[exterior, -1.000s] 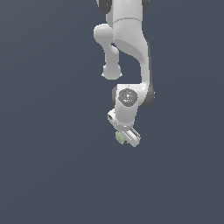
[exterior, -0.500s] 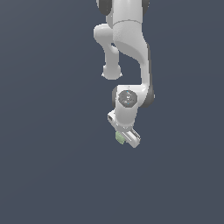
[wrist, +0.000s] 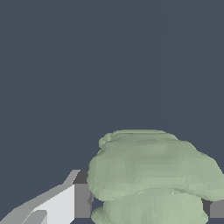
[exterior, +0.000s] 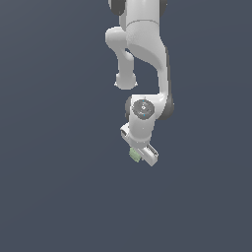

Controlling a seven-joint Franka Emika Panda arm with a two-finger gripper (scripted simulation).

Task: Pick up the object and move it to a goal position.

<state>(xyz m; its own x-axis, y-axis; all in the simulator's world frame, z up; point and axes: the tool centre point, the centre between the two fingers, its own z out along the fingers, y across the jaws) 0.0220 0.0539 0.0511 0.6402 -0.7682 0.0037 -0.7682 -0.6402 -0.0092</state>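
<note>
**Green block sitting in the gripper's grasp**

In the exterior view, the object (exterior: 134, 155) is peeking out at the left side of the white gripper (exterior: 140, 155), tucked just under the hand, with the arm (exterior: 145, 54) reaching down from the top. In the wrist view, one finger (wrist: 65, 203) is pressing against the lumpy block (wrist: 153, 179), whose ridged bulk is hiding most of the other; the jaws are clamping on it.

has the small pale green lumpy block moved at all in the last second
No. In the exterior view the small pale sage-green lumpy block sits in the same spot in the frame, tucked under the white gripper, which has not shifted either.
</note>
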